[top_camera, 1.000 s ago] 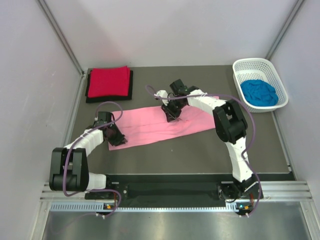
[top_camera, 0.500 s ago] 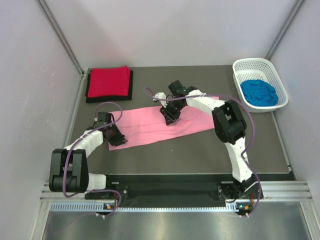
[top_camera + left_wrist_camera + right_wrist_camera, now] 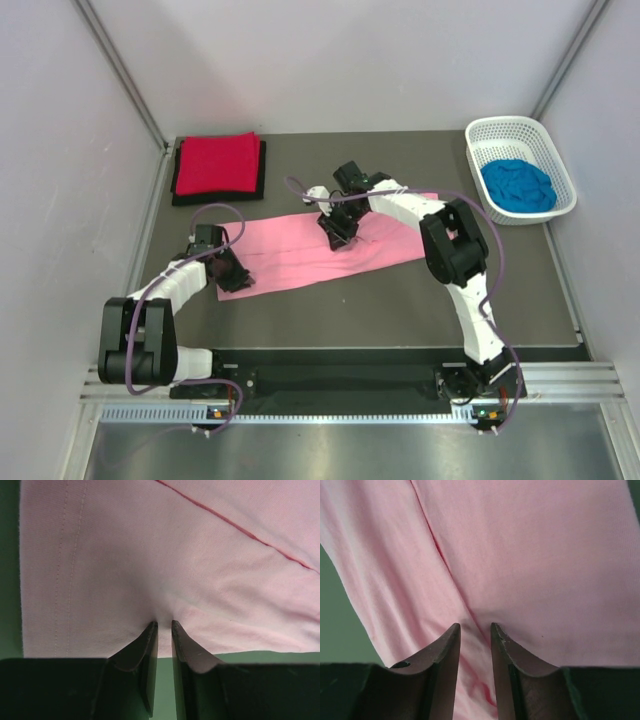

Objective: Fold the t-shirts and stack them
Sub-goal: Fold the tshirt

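I am seeing the left pincer pinching the near left edge of the pink shirt, jaws narrow. The right pincer is sitting slightly parted over a crease mid-shirt; I cannot tell whether it is gripping. The shirt is lying along the table, the red shirt resting on the black shirt at far left.

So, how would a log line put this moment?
left gripper pinching pink t-shirt edge | right gripper jaws apart on its middle fold
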Available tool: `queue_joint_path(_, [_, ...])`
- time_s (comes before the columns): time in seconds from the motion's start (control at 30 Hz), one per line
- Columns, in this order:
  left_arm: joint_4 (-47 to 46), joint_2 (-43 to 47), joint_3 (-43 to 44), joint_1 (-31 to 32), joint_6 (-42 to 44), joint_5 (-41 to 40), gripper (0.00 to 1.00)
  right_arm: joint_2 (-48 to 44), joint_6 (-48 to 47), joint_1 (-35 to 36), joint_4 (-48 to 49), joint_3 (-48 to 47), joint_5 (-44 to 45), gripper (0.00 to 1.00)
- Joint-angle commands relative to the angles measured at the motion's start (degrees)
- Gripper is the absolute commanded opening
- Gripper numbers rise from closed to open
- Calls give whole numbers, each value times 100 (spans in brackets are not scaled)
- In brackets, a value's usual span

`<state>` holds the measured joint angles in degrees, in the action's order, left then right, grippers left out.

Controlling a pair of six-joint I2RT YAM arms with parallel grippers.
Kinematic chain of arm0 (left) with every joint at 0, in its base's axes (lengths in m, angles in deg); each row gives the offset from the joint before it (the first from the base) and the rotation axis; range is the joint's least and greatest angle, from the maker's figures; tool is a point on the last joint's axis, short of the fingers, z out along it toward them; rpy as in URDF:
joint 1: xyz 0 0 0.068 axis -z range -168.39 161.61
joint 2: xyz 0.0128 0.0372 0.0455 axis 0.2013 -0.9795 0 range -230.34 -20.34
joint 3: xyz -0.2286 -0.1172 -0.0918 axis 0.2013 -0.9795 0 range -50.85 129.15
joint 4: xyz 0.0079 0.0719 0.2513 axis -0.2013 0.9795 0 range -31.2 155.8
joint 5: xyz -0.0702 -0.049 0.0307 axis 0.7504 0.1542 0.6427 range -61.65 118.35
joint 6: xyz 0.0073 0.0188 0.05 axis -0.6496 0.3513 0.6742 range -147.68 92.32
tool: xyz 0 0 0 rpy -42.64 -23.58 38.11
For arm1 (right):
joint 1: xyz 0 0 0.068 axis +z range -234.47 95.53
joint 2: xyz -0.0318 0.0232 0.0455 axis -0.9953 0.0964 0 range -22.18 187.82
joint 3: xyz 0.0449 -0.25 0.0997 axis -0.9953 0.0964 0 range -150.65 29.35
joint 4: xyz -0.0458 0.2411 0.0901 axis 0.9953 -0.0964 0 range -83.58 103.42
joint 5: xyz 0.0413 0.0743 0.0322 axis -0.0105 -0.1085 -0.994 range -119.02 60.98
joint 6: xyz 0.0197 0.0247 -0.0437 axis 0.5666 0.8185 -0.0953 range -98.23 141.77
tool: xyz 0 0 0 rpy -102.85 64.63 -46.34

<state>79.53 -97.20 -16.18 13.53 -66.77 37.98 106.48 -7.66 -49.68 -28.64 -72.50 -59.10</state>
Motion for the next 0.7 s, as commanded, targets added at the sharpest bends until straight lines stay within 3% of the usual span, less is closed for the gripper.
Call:
queue_joint_path(0.0, [-131,-189,-251,-24,60,-356,23,133,-168,142,-38,-266,-59,31])
queue_joint_path(0.27, [-148,-180,-277,-24,68,-356,22,19,-195,195,-92,-240,29,1])
queue_joint_path(0.67, [-8,-110,-330,-24,68,-453,22,-192,-1,204,392,-143,362,0])
